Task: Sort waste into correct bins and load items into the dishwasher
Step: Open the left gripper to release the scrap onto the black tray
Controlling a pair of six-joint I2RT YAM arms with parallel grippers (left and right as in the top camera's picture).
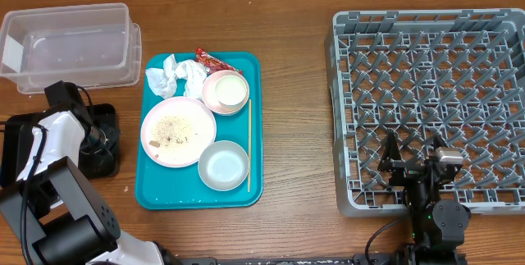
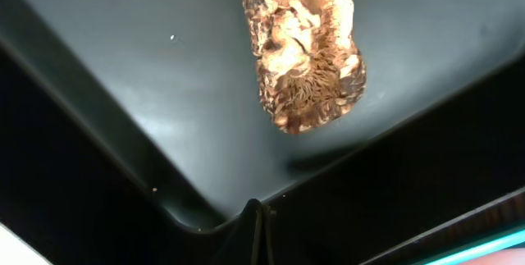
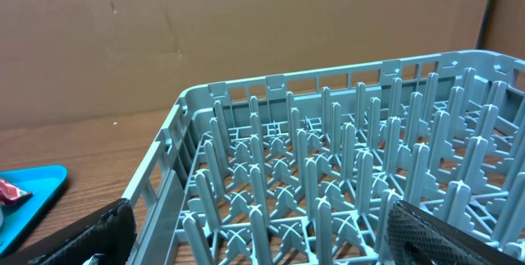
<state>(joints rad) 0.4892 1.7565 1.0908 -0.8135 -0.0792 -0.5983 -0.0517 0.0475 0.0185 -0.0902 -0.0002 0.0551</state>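
Note:
Under my left arm (image 1: 49,146), the small black tray (image 1: 105,125) is one bin. In the left wrist view, a brown scrap (image 2: 303,52) lies on the tray's floor (image 2: 148,76). My left gripper (image 2: 258,216) is shut just short of the scrap, with nothing held. The clear tub (image 1: 70,43) stands at the back left. On the teal tray (image 1: 254,125) are a crumb-strewn plate (image 1: 176,131), two bowls (image 1: 225,91) (image 1: 223,165), napkins (image 1: 176,75) and a red wrapper (image 1: 209,57). My right gripper (image 1: 413,157) (image 3: 262,244) is open over the front left of the grey dish rack (image 1: 431,76) (image 3: 328,166), with nothing between its fingers.
A thin wooden chopstick (image 1: 248,154) lies along the teal tray's right side. A corner of that tray (image 3: 37,185) and the wrapper (image 3: 10,191) show at the left of the right wrist view. A cardboard wall (image 3: 246,27) stands behind the rack.

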